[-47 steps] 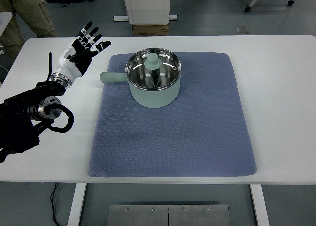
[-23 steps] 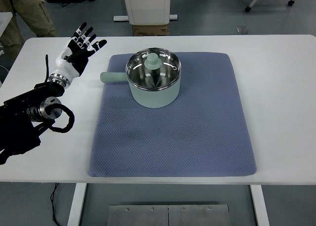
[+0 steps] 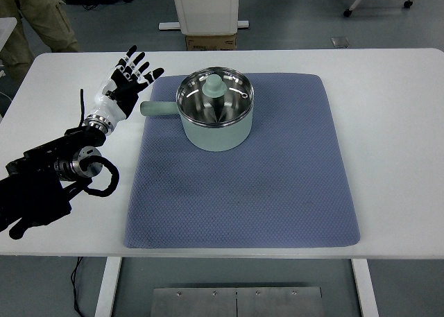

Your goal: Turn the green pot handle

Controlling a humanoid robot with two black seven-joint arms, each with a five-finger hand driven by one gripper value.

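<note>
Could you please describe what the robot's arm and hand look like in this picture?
The left arm is black and bulky, with a silver ring joint and a looping black cable. A white wrist section leads to the robot hand, black with five fingers bearing white segments.

Bright, even overhead light fills the scene; the white rectangular desk [image 3: 388, 123] looks nearly washed out. The pale green metal pot [image 3: 216, 119] throws only a soft, short shadow toward 6 o'clock. Small glints mark its steel rim. Focus is sharp throughout, with no noticeable edge distortion.
</note>
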